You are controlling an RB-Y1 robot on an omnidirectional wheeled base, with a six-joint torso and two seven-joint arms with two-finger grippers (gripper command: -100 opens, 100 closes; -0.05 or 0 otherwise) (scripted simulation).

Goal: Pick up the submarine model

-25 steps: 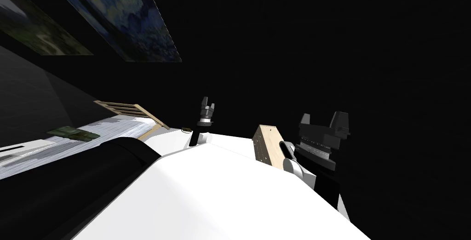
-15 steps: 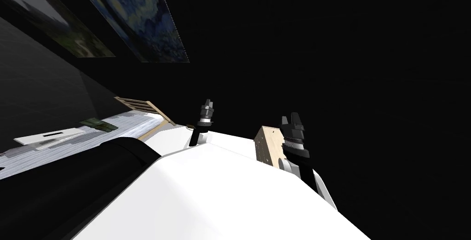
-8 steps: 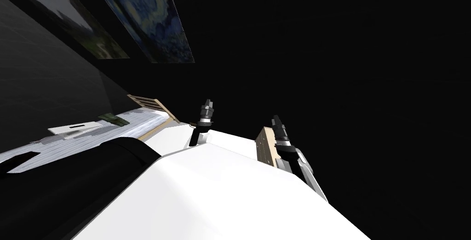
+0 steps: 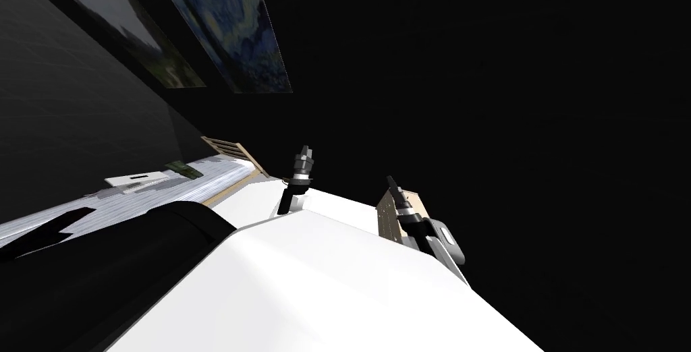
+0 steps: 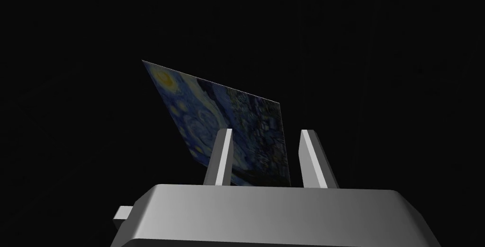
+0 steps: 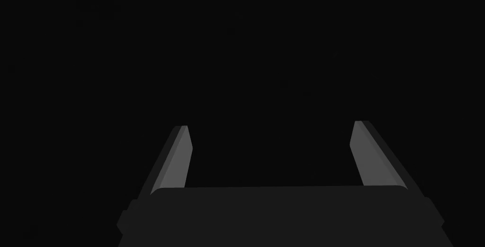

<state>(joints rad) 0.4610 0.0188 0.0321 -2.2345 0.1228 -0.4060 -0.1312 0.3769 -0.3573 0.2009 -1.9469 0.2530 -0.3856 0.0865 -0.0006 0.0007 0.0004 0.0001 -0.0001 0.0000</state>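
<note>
Head view: a small dark green object (image 4: 183,168), which I cannot confirm as the submarine model, lies on a pale striped surface (image 4: 202,183) just left of a slatted wooden frame (image 4: 229,147). Right of that frame, the left gripper (image 4: 305,149) has its blades narrowly apart, and farther right the right gripper (image 4: 389,181) has its blades spread wide

Slatted frame (image 4: 226,147): pale bare wood, matt. Block (image 4: 388,218): light wood, one face speckled. Long surface (image 4: 202,181): grey-white, finely streaked. Painting (image 5: 213,111): brushy, matt. Left gripper (image 5: 266,131) fingers (image 5: 220,159): smooth grey, matt.
</note>
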